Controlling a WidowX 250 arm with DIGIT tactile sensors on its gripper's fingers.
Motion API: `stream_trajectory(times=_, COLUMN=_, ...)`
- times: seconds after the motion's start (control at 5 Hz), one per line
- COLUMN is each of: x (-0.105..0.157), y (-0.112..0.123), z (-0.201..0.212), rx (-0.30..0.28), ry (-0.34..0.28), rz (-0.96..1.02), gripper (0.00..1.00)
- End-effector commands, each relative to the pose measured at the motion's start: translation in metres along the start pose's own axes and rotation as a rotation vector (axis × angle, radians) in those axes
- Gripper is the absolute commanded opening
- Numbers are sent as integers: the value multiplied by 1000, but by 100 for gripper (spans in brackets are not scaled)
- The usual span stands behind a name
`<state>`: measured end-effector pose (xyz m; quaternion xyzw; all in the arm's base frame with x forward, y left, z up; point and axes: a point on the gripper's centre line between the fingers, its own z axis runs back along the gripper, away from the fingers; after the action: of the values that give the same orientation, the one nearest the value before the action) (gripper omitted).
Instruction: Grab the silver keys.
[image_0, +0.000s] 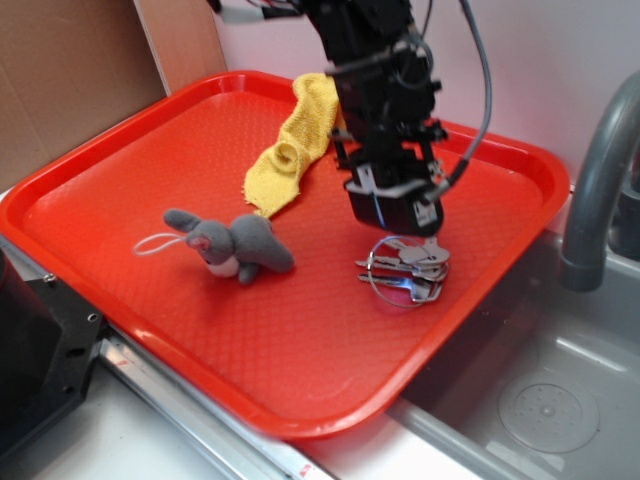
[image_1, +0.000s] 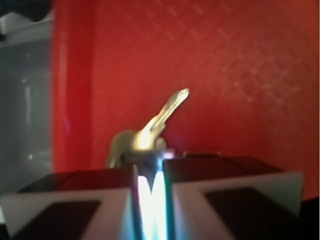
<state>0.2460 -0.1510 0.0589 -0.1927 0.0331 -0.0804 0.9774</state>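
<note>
Clearly, the grasp isn't made.
Gripper (image_0: 412, 232): fingers nearly together, empty above the silver keys (image_0: 407, 268).
Keys: on the red tray (image_0: 150, 150), near its right edge, under the gripper.
Left: grasp them and lift them clear.

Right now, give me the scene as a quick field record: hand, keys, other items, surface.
hand: low over the tray's right side, directly above the keys; fingers nearly together in the wrist view
hand state: shut and empty above the silver keys, one key on the tray visible past the fingers
keys position: bunch lies on the tray, not visibly lifted
plush bunny: grey, lying left of the keys, apart from them
yellow cloth: bunched at the tray's back
surface: red tray beside a sink
</note>
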Motion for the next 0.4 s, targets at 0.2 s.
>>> stream_trajectory(times=0.2, x=-20, y=15, z=101, rx=58, ry=-96, rz=64, gripper=14)
